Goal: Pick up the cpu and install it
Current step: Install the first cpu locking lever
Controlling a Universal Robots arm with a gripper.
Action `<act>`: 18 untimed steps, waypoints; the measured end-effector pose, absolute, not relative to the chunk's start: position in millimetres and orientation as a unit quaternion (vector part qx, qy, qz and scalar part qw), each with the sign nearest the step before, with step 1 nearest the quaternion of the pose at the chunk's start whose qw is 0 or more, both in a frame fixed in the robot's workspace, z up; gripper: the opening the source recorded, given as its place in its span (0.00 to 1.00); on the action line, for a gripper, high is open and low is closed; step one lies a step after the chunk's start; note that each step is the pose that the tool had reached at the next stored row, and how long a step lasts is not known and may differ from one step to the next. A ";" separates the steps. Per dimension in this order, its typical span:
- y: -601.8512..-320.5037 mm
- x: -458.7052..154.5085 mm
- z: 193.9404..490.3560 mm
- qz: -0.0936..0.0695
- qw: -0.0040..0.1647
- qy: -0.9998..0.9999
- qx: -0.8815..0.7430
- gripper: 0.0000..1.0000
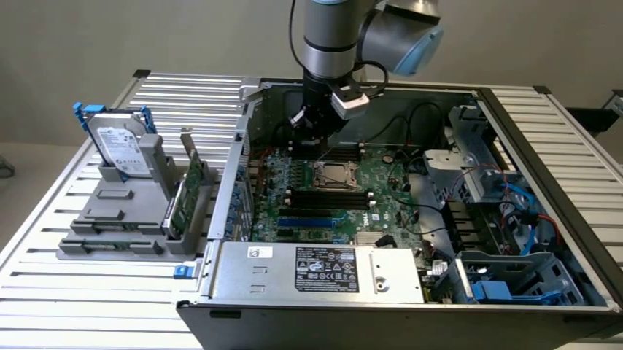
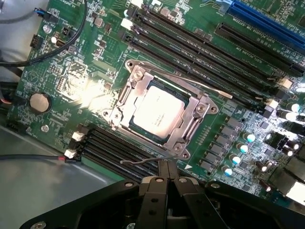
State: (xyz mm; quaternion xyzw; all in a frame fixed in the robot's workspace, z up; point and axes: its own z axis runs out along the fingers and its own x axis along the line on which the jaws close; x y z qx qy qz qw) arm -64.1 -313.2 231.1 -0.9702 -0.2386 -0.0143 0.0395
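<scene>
The cpu (image 2: 157, 112) is a small silvery square lying flat in the metal socket frame (image 2: 125, 98) on the green motherboard (image 2: 76, 81). In the exterior view the cpu (image 1: 334, 175) sits mid-board inside the open computer case. My gripper (image 2: 167, 164) hovers just beside the socket, its black fingers (image 2: 159, 179) pressed together with nothing between them. A thin wire lever (image 2: 140, 161) lies close to the fingertips. Seen in the exterior view, the gripper (image 1: 309, 130) hangs above the board, slightly behind the socket.
Black memory slots (image 2: 200, 57) flank the socket, and black cables (image 2: 71, 43) cross the board's edge. A grey stand on the exterior view's left holds a hard drive (image 1: 122, 149) with blue bracket and a green card (image 1: 187, 191). A power supply (image 1: 322, 270) fills the case's front.
</scene>
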 end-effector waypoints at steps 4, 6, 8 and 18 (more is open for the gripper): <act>-313.3 -64.1 228.6 -0.014 0.042 -0.257 -0.966 0.11; -313.5 -64.1 226.3 -0.015 0.043 -0.261 -0.964 0.11; -313.6 -64.1 223.4 -0.015 0.044 -0.264 -0.963 0.11; -314.4 -64.1 218.3 -0.025 0.069 -0.273 -0.959 0.11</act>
